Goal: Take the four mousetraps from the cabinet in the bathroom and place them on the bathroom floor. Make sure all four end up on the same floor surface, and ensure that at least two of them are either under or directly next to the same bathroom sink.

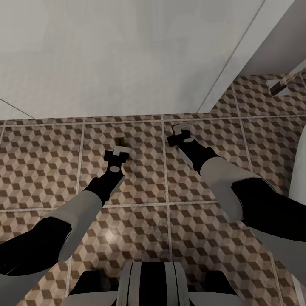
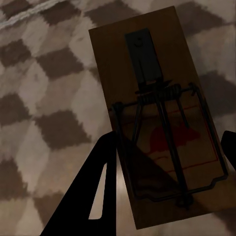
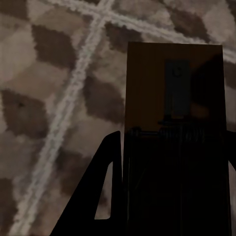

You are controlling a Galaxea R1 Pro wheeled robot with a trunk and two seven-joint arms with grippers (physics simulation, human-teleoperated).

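Left wrist view, mousetrap [image 2: 157, 118] held between left claw [image 2: 164, 162] fingers, above bathroom floor [image 2: 44, 98].

Pale plain wall [image 1: 127, 55] ahead, white corner post [image 1: 238, 59] slanting down to its right.

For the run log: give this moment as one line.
left gripper: shut on mousetrap | right gripper: shut on second mousetrap | both low over bathroom floor by white wall
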